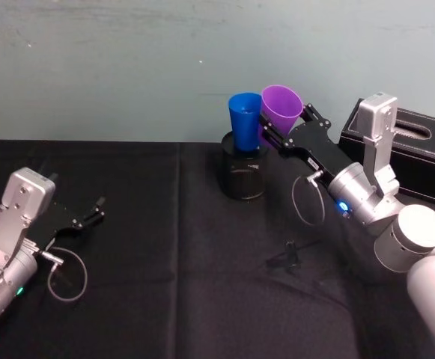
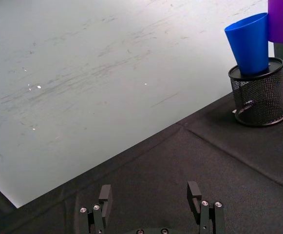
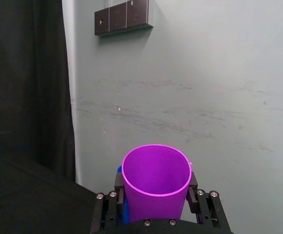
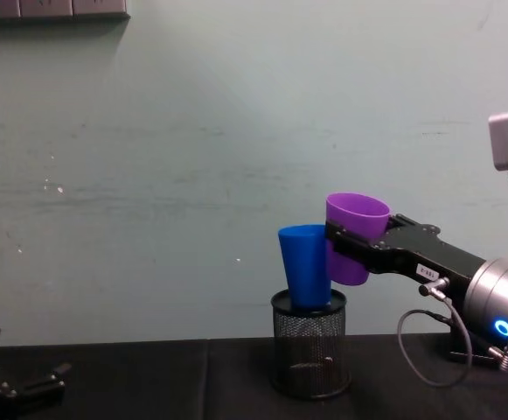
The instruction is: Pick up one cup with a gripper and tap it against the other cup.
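Fingers (image 3: 119, 187) of my right gripper (image 3: 156, 195) are clamped on the purple cup (image 1: 281, 108), held raised and tilted, touching the blue cup (image 1: 244, 120), which stands on the upturned mesh holder (image 1: 243, 176) on the tabletop (image 1: 165, 239). My left gripper (image 2: 149, 197) sits low at left, fingers apart.

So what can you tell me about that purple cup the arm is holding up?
The purple plastic cup is smooth and tapered, with its wide rim up, a narrower base, and nothing visible inside. It is off the table, leaning slightly, clamped at mid-height between the fingers of the right gripper. Its side sits against, or very nearly against, the tall blue plastic cup, which stands on the upturned black mesh pen holder.
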